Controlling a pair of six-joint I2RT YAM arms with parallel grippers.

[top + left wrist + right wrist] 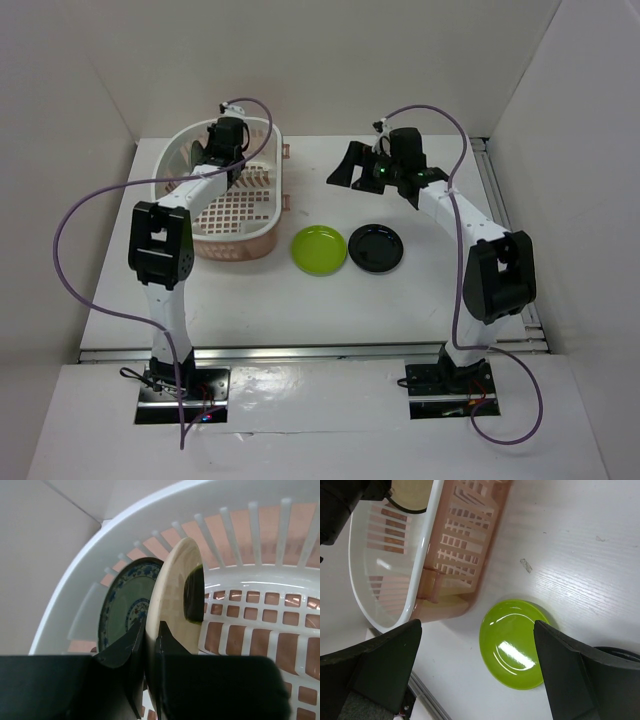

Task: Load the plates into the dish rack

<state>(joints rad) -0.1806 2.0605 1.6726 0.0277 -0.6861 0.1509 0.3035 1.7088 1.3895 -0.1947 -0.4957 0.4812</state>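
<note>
At the far left of the white table (300, 310) sits the dish rack (245, 243), a pale pink and white oval basket with slatted sides and a grid floor, easily the biggest thing out there. The left arm (160, 245) reaches up from its base and bends over the rack's near rim, its wrist down inside the basket. The right arm (495, 275) curves in from the other side and hangs over the bare table to the right of the rack. Two plates stand on edge at the rack's curved end, close together: a cream plate (172, 595) with a dark blotch on its face, and behind it, nearer the basket wall, a teal plate (122, 605) with a blue pattern round the border. Two more lie flat on the table just right of the rack, a lime green plate (318, 248) and a black plate (376, 247), side by side and almost touching. The left gripper (147, 640) is pinching the lower rim of the cream plate, one finger on each face. The right gripper (477, 630) is spread wide above the lime green plate, holding nothing.
</note>
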